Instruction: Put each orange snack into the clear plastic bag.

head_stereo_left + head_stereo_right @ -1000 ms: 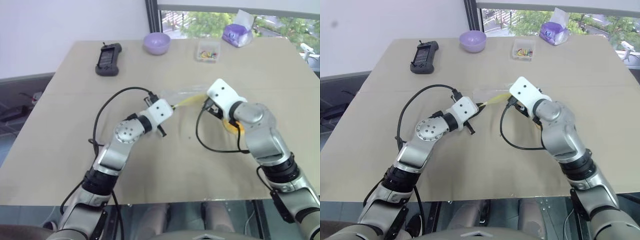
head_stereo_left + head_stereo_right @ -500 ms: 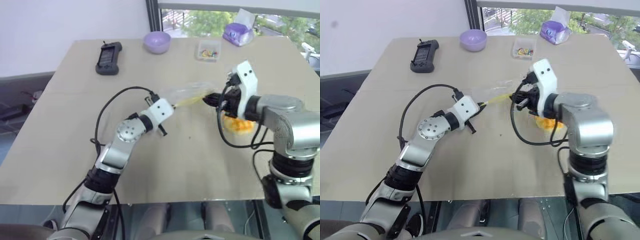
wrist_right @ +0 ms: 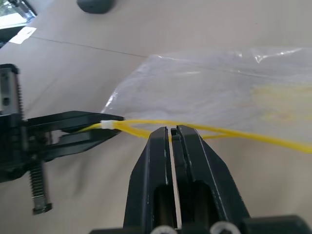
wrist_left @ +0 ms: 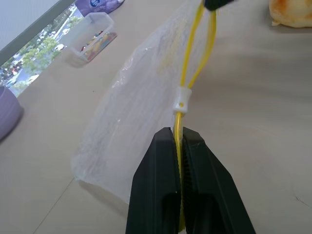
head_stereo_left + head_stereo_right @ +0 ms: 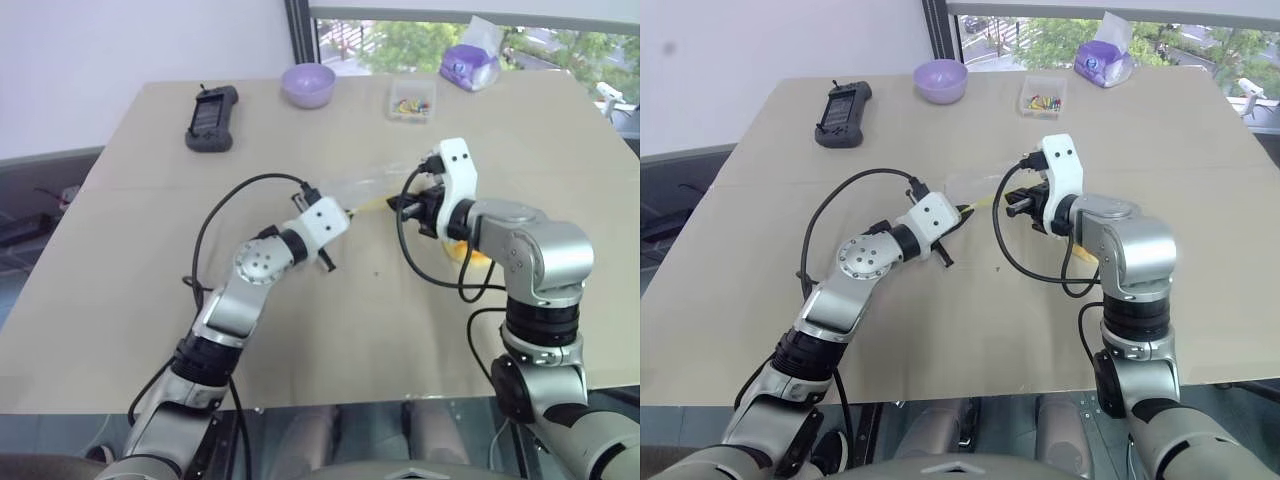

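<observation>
1. Crinkly clear plastic bag (image 4: 131, 122) with a yellow zip strip lies mid-table on the wide beige table (image 5: 300, 330), which stands by a white wall and a window.
2. Left gripper (image 4: 179, 134) pinches the strip's end; right gripper (image 3: 171, 134) pinches one side of the strip further along.
3. Round orange-yellow bun (image 4: 292, 12) sits just beside the right arm.
4. Purple bowl (image 5: 308, 85), black handheld device (image 5: 212, 117) and small clear box (image 5: 413, 100) line the far edge.

A black handheld device (image 5: 213, 117), purple bowl (image 5: 308, 85), clear box of colourful bits (image 5: 413, 100) and purple packet (image 5: 470, 68) line the table's (image 5: 150, 230) far edge.
</observation>
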`<state>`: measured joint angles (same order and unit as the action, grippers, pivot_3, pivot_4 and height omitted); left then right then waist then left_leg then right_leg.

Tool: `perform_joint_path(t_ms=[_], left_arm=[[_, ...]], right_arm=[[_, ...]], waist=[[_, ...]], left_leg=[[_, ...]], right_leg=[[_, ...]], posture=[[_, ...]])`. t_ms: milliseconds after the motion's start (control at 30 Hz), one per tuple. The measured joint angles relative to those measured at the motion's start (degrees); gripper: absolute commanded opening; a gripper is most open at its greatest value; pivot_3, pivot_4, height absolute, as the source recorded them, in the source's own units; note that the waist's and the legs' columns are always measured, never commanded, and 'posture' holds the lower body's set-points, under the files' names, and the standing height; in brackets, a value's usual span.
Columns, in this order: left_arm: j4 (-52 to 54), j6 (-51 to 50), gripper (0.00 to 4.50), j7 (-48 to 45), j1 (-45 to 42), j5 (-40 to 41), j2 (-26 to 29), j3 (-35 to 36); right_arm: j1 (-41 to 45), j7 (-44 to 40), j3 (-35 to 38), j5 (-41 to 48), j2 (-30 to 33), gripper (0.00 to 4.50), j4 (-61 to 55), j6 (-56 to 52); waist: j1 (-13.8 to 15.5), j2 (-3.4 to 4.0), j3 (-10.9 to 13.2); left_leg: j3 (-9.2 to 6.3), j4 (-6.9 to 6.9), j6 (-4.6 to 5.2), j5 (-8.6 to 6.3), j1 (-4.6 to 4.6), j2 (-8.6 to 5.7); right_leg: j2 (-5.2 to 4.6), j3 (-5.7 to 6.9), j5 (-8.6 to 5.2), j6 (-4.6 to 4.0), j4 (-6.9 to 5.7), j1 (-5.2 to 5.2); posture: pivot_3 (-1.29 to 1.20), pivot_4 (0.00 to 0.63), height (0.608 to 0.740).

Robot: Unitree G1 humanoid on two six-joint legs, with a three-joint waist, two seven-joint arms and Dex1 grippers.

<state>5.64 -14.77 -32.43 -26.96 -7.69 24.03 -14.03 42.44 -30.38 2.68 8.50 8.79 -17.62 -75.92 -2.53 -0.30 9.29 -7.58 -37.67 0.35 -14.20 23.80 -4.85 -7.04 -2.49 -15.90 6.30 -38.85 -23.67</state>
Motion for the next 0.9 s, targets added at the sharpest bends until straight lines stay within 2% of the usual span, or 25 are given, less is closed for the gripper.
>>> perform_joint_path(t_ms=[233,467,533,633,733,900], left_arm=[[0.1,0.0,0.00,-0.2,0.1,0.0,-0.1,0.0],[0.5,0.2,0.00,-1.5,0.3,0.3,-0.2,0.0],[0.7,0.3,0.00,-1.9,0.5,0.5,-0.2,-0.1],[0.8,0.4,0.00,-2.3,1.2,0.6,-0.2,-0.1],[0.9,0.5,0.00,-2.3,1.3,0.5,-0.2,0.0],[0.9,0.5,0.00,-2.3,1.2,0.5,-0.6,0.0]], right_arm=[[-0.4,2.9,-1.0,1.4,-0.2,0.12,4.8,4.1],[0.1,10.1,2.2,2.0,-4.8,0.12,10.0,5.2],[-0.2,10.8,-2.1,-0.6,-0.4,0.12,11.6,9.6],[-2.0,8.6,-12.4,-7.3,10.7,0.12,12.8,22.4],[-4.3,4.0,-20.3,-12.5,18.5,0.92,13.3,35.2],[-5.4,-0.9,-25.6,-16.9,23.1,3.18,13.9,48.9]], waist=[[0.0,0.00,0.0],[0.0,0.01,0.0],[0.1,0.01,0.0],[0.2,0.00,0.0],[-0.2,0.00,0.0],[-0.9,-0.01,0.0]], left_leg=[[0.01,-0.01,0.00,0.00,0.00,0.00],[0.01,-0.01,-0.01,0.00,0.00,0.01],[0.00,-0.05,-0.01,0.01,0.02,-0.03],[0.04,-0.11,0.00,0.00,0.03,-0.12],[0.10,-0.10,0.00,0.00,0.00,-0.04],[0.10,-0.14,0.00,0.00,0.00,-0.01]], right_leg=[[0.00,0.00,0.00,0.00,0.00,0.00],[0.02,-0.02,0.00,0.00,-0.02,-0.01],[-0.02,0.00,0.00,0.00,0.00,0.00],[-0.04,0.01,0.00,0.00,0.02,0.01],[0.03,-0.03,0.00,0.01,-0.01,0.00],[0.06,-0.03,0.00,0.01,-0.02,0.02]], posture=[[0.00,0.150,0.740],[0.00,0.150,0.740],[0.00,0.150,0.740],[0.00,0.150,0.740],[0.00,0.150,0.740],[0.00,0.150,0.740]])
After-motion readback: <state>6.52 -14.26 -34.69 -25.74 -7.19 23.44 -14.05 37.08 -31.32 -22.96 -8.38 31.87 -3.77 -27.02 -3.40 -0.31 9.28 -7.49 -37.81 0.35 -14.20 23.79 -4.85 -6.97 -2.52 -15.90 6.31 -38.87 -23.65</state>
